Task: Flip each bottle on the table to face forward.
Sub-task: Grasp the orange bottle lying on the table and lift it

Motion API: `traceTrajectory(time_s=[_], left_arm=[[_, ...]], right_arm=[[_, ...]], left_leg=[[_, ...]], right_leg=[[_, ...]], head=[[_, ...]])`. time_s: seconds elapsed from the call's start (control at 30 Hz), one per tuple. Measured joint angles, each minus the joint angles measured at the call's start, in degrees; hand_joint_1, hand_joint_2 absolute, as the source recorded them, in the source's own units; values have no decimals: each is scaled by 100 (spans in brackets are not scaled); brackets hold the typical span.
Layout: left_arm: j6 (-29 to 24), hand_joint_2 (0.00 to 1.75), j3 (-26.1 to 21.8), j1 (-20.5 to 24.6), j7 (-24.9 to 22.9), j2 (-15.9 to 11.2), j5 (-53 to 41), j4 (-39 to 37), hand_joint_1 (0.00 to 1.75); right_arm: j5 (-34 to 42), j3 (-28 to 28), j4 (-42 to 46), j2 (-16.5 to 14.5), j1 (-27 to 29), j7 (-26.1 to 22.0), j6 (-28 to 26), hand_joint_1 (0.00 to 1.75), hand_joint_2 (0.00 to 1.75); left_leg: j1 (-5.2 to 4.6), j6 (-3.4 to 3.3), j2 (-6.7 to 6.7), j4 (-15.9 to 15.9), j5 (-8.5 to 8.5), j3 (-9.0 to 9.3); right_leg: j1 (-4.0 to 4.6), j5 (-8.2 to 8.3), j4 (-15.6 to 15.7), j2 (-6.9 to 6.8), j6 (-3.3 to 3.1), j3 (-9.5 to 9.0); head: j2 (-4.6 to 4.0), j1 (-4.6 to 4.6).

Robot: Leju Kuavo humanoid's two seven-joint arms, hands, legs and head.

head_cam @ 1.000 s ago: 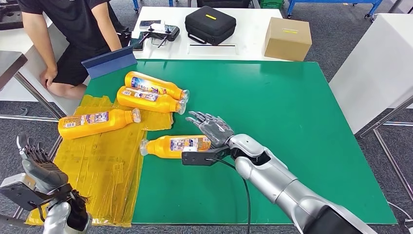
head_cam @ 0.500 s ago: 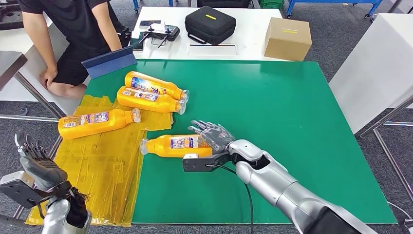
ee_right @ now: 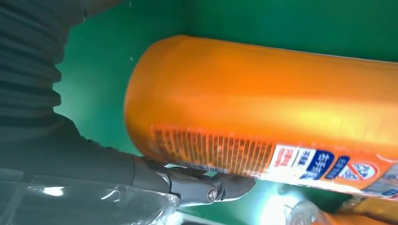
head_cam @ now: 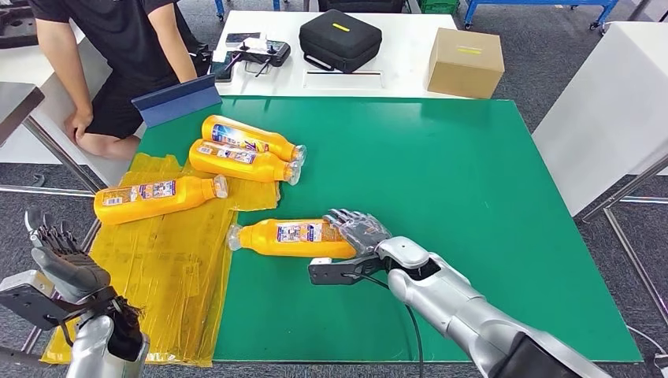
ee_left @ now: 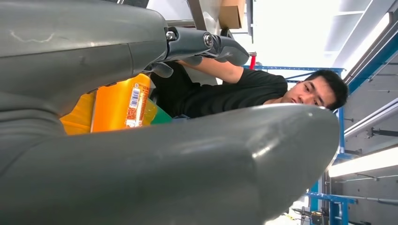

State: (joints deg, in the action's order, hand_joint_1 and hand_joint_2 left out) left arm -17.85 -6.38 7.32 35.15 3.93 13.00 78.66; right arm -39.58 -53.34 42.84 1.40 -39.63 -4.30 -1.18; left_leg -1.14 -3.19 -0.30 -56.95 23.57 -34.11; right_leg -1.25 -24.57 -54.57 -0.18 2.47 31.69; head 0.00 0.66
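- Green table point(head_cam: 473, 197) is seen, with yellow plastic sheet point(head_cam: 157, 268) over its left edge; a person point(head_cam: 118, 47) is seated behind.
- Four orange bottles are lying flat: two point(head_cam: 248, 150) at back, one point(head_cam: 154, 197) on the sheet, one near bottle point(head_cam: 291, 236) at centre.
- Right hand point(head_cam: 358, 232) has been lowered since a second ago onto the near bottle's base, fingers still open; the flip is judged about to begin.
- Left hand point(head_cam: 67, 268) is held raised, fingers apart, empty.

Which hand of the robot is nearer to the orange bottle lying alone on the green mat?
The right hand: it touches the base end of that orange bottle. The left hand is raised far off, past the yellow plastic sheet.
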Motion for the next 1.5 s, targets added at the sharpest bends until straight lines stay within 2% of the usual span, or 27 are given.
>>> traceTrajectory(time_s=[0.1, 0.13, 0.23, 0.27, 0.9, 1.37, 1.5], left_arm=[[2, 0, -6, 8, 0, 0, 2, -22, 0], [2, 0, -7, 9, 0, 0, 2, -28, 0], [3, 0, -7, 15, 0, 1, 2, -38, 0], [3, 0, -7, 17, 0, 1, 2, -41, 0], [73, 0, -11, -125, -30, 0, 51, 87, 0], [751, 0, 116, -174, -461, 39, 653, 38, 0], [1180, 0, 249, -252, -874, 97, 1080, 38, 0]], right_arm=[[-13, -16, -106, -6, -11, -5, 0, 0, 175], [-15, -20, -132, -8, -16, -5, 0, 37, 175], [-13, -27, -194, -16, -29, -6, 5, 167, 175], [-3, -27, -211, -20, -30, -11, 8, 174, 175], [83, -27, -213, 110, -5, -91, 26, 175, 175], [339, 34, 27, 238, -3, -31, 13, 175, 175], [444, 199, 304, 324, 28, 135, -46, 175, 175]], left_leg=[[0, 0, 0, 0, 0, 1], [0, 0, 0, 0, 0, 1], [0, 0, 1, 0, 0, 3], [0, 0, 1, 0, 0, 3], [0, 0, 0, 0, 0, 16], [-1, -1, 0, 0, -1, 15], [-3, -1, 1, -1, -1, 8]], right_leg=[[0, 0, 0, 0, 0, 0], [0, 0, 0, 0, 0, 0], [0, 0, 0, 1, 0, 0], [0, 0, 0, 1, 0, -1], [0, 0, 1, 1, 0, -12], [0, 6, 2, 1, -8, -12], [-1, 7, 2, 1, -7, -6]], head=[[0, 1], [0, 1], [0, 1], [0, 1], [0, -1], [0, 1], [0, 1]])
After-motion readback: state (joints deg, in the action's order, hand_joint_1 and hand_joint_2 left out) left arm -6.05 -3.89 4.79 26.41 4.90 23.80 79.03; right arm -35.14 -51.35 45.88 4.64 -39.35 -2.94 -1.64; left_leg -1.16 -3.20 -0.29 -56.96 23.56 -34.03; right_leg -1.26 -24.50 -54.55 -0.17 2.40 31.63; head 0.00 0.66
